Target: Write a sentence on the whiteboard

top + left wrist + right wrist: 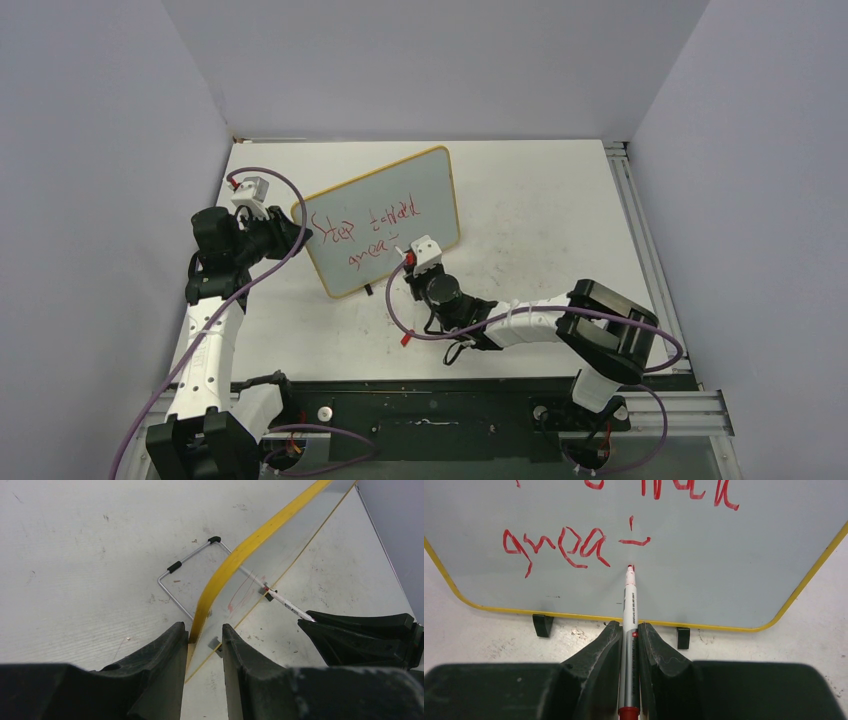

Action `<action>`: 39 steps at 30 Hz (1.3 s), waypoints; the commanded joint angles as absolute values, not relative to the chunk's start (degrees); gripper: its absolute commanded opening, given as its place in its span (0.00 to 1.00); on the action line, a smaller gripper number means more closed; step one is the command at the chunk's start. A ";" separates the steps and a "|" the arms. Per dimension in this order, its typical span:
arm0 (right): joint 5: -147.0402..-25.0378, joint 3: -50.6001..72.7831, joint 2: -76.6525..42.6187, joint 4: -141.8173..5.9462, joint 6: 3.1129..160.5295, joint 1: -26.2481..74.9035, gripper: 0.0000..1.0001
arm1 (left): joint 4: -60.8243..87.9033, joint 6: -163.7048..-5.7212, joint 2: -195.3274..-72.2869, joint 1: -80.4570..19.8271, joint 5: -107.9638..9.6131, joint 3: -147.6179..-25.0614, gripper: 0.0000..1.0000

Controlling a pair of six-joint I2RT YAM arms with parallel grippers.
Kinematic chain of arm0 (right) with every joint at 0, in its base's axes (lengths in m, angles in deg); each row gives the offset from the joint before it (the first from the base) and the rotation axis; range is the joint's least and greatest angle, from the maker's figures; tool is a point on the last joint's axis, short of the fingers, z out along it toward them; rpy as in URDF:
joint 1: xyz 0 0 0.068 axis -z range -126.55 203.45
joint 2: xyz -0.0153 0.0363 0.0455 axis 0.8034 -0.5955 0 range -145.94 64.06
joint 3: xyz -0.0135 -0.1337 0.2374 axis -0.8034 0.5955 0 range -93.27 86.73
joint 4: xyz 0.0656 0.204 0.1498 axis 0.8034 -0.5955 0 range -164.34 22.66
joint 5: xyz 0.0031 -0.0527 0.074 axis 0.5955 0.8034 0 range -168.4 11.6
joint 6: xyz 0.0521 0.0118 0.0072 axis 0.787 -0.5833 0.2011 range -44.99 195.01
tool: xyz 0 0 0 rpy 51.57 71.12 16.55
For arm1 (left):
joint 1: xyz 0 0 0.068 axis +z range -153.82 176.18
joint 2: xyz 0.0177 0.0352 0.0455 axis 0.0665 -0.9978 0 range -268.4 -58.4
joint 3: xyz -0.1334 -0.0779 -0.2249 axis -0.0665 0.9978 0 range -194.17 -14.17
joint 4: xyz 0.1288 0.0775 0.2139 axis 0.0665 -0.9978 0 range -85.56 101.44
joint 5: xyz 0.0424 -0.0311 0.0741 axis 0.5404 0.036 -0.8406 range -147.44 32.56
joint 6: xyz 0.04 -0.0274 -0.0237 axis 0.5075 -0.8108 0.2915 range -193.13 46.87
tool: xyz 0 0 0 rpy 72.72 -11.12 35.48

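Over toward the back left of the table [540, 200], the whiteboard [385, 220] stood on its long edge, angled so its face looked at the right arm. The left gripper [205, 630] was placed around the board's left edge. The yellow frame ran right between its fingers [167, 645], with barely any gap on the left but a clear one on the right. Behind the board, in the left wrist view, a bent wire stand [172, 575] with black tips lay flat on the table.

The right gripper [626, 627] was clamped tight around a marker [629, 605], a silver barrel with a red end cap, pointing straight at the board. Its red tip looked pressed against the surface, just past the "a" and under a short dash and a horizontal stroke.

As for the sentence [556, 547], it was in wobbly red script: the top line read roughly "Step toward", the second only "grea" plus those two strokes. Two small black feet [542, 625] propped up the bottom edge.
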State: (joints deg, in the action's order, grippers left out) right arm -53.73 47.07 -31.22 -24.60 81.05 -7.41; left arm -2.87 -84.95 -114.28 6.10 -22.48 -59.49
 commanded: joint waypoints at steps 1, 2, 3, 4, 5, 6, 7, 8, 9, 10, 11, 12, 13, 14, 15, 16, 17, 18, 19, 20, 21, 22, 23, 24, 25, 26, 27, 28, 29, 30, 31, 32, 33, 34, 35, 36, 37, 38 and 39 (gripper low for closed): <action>-52.66 43.67 -28.35 -22.17 79.13 -7.62 0.05 | -0.37 -85.00 -113.51 6.49 -21.13 -59.96 0.29; -52.57 43.52 -28.28 -22.09 78.92 -7.61 0.05 | -0.42 -85.00 -113.44 6.54 -21.12 -59.92 0.29; -52.56 43.37 -28.23 -21.98 78.81 -7.59 0.05 | -0.37 -85.00 -113.38 6.48 -21.10 -59.88 0.29; -52.51 43.32 -28.11 -21.94 78.70 -7.62 0.05 | -0.42 -85.00 -113.42 6.46 -21.11 -59.87 0.29; -52.53 43.24 -28.03 -21.88 78.58 -7.63 0.05 | -0.43 -85.00 -113.42 6.47 -21.12 -59.87 0.29; -52.46 43.22 -27.92 -21.78 78.53 -7.59 0.05 | -0.43 -85.00 -113.42 6.46 -21.09 -59.87 0.29; -52.42 43.22 -27.83 -21.69 78.52 -7.60 0.05 | -0.43 -85.00 -113.42 6.51 -21.08 -59.87 0.29; -52.34 43.22 -27.79 -21.65 78.40 -7.61 0.05 | -0.43 -85.00 -113.42 6.47 -21.19 -59.87 0.29; -52.32 43.22 -27.70 -21.60 78.39 -7.58 0.05 | -0.43 -85.00 -113.40 6.42 -21.12 -59.87 0.29; -52.32 43.15 -27.69 -21.51 78.26 -7.62 0.05 | -0.43 -85.00 -113.37 6.48 -21.12 -59.87 0.29; -52.30 43.13 -27.68 -21.42 78.19 -7.62 0.05 | -0.37 -85.00 -113.41 6.49 -21.06 -59.87 0.29; -52.32 43.06 -27.57 -21.37 78.12 -7.63 0.05 | -0.42 -85.00 -113.38 6.47 -21.17 -59.87 0.29; -52.31 43.05 -27.52 -21.26 78.05 -7.63 0.05 | -0.36 -85.00 -113.41 6.45 -21.18 -59.87 0.29; -52.34 43.00 -27.48 -21.28 78.07 -7.61 0.05 | -0.40 -85.00 -113.41 6.45 -21.15 -59.87 0.29; -52.32 43.01 -27.47 -21.13 78.00 -7.60 0.05 | -0.43 -85.00 -113.42 6.49 -21.22 -59.83 0.29; -52.36 43.00 -27.44 -21.05 77.95 -7.63 0.05 | -0.43 -85.00 -113.40 6.47 -21.22 -59.87 0.29; -52.37 42.98 -27.38 -20.95 77.89 -7.63 0.05 | -0.37 -85.00 -113.38 6.49 -21.21 -59.87 0.29; -52.40 42.96 -27.41 -20.89 77.86 -7.63 0.05 | -0.42 -85.00 -113.42 6.49 -21.16 -59.87 0.29; -52.46 42.89 -27.38 -20.92 77.82 -7.63 0.05 | -0.41 -85.00 -113.38 6.43 -21.21 -59.87 0.29; -52.54 42.87 -27.49 -20.92 77.82 -7.62 0.05 | -0.42 -85.00 -113.37 6.46 -21.18 -59.87 0.29; -52.50 42.84 -27.57 -20.93 77.81 -7.56 0.05 | -0.47 -85.00 -113.41 6.47 -21.18 -59.87 0.29; -52.44 42.91 -27.55 -20.88 77.86 -7.62 0.05 | -0.42 -85.00 -113.42 6.49 -21.18 -59.87 0.29; -52.41 42.99 -27.66 -20.83 77.97 -7.63 0.05 | -0.41 -85.00 -113.42 6.48 -21.30 -59.87 0.29; -52.39 43.10 -27.78 -20.83 78.01 -7.62 0.05 | -0.46 -85.00 -113.41 6.43 -21.31 -59.87 0.29; -52.35 43.27 -27.90 -20.95 78.16 -7.58 0.05 | -0.46 -85.00 -113.42 6.49 -21.27 -59.87 0.29; -52.24 43.49 -28.01 -21.04 78.35 -7.61 0.05 | -0.51 -85.00 -113.40 6.47 -21.29 -59.87 0.29; -52.21 43.75 -28.07 -21.21 78.53 -7.63 0.05 | -0.45 -85.00 -113.34 6.47 -21.24 -59.87 0.29; -52.15 44.01 -28.20 -21.37 78.81 -7.63 0.05 | -0.48 -85.00 -113.40 6.46 -21.29 -59.83 0.29; -52.20 44.42 -28.28 -21.52 79.20 -7.63 0.05 | -0.49 -85.00 -113.42 6.47 -21.30 -59.79 0.29; -52.26 44.78 -28.31 -21.67 79.55 -7.63 0.05 | -0.50 -84.95 -113.42 6.51 -21.30 -59.80 0.29; -52.21 45.14 -28.39 -21.76 79.90 -7.71 0.05 | -0.50 -84.97 -113.42 6.47 -21.31 -59.79 0.29; -52.21 45.49 -28.35 -21.88 80.22 -7.72 0.05 | -0.49 -84.95 -113.40 6.47 -21.24 -59.82 0.29; -52.24 45.84 -28.41 -21.96 80.54 -7.67 0.05 | -0.46 -84.99 -113.41 6.45 -21.30 -59.75 0.29; -52.17 46.12 -28.50 -22.11 80.81 -7.79 0.05 | -0.51 -85.00 -113.41 6.47 -21.31 -59.79 0.29; -52.20 46.44 -28.54 -22.09 81.06 -7.85 0.05 | -0.52 -85.00 -113.40 6.42 -21.30 -59.83 0.29; -52.17 46.65 -28.62 -22.18 81.36 -7.85 0.05 | -0.50 -85.00 -113.35 6.45 -21.29 -59.79 0.29; -52.09 46.84 -28.72 -22.30 81.52 -7.97 0.05 | -0.47 -85.00 -113.34 6.42 -21.26 -59.79 0.29; -52.09 47.01 -28.79 -22.40 81.74 -8.01 0.05 | -0.51 -85.00 -113.33 6.46 -21.28 -59.79 0.29; -52.07 47.19 -28.80 -22.38 81.91 -8.11 0.05 | -0.47 -85.00 -113.32 6.40 -21.30 -59.79 0.29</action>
